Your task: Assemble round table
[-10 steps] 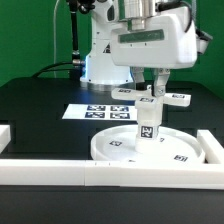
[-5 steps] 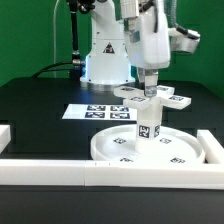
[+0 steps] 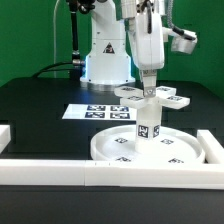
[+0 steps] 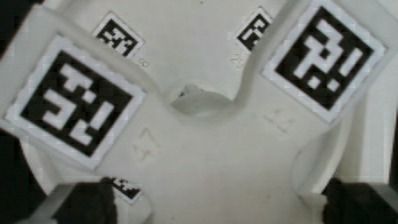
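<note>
The large rimmed round disc (image 3: 170,152) lies flat near the front rail. The short cylindrical post (image 3: 147,127) stands upright on its middle. The cross-shaped foot piece (image 3: 152,97) sits level on top of the post. My gripper (image 3: 149,90) comes straight down from above and is opening at the foot piece's middle. In the wrist view the foot piece (image 4: 214,110) fills the picture with its tags. My dark fingertips (image 4: 80,205) sit at either side of its middle, and my gripper (image 4: 222,205) is opening across it. The post is hidden there.
The marker board (image 3: 98,111) lies behind the disc on the black table. White border rails run along the front (image 3: 60,170), the exterior view's right (image 3: 212,148) and its left (image 3: 5,134). The arm's base (image 3: 105,62) stands at the back.
My wrist has turned about the vertical axis over the last second, and the cross-shaped foot piece turned with it. Disc and post turned too.
</note>
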